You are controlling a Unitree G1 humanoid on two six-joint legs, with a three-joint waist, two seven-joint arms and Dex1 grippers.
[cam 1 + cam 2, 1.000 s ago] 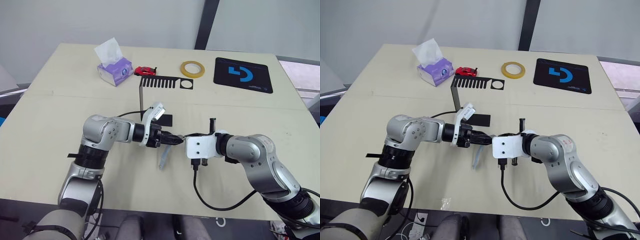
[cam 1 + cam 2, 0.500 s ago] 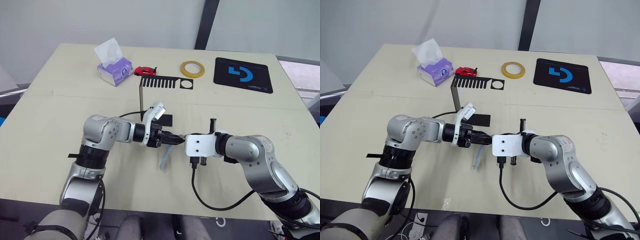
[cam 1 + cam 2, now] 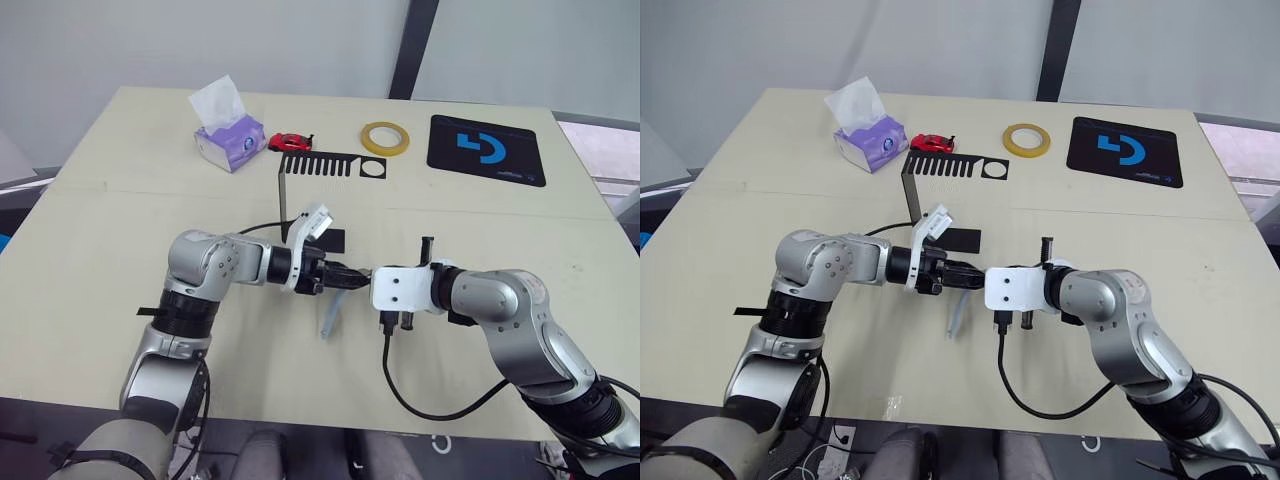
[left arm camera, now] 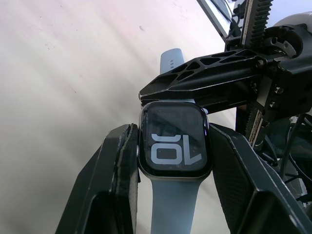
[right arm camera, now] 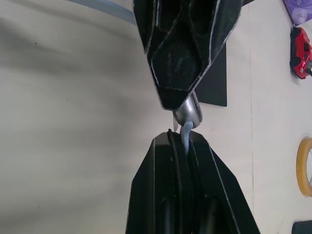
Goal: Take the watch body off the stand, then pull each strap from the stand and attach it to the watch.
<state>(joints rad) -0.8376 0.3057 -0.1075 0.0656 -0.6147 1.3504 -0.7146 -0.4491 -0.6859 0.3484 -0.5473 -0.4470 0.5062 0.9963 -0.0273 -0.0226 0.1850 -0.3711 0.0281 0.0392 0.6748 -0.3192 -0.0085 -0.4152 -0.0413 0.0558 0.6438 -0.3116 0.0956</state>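
Watch body clamped in left gripper; right gripper pinches strap.

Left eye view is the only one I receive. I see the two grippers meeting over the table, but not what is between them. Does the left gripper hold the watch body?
Observer: Yes. In the left wrist view the watch body is clamped between the fingers of the left gripper, with its screen facing the camera.
Operator: Is a strap on it?
Observer: One pale blue-grey strap runs from the case edge nearer the wrist and looks attached.
Operator: And the right gripper?
Observer: In the right wrist view the right gripper is shut on the second strap, whose end meets the silvery rim of the case.
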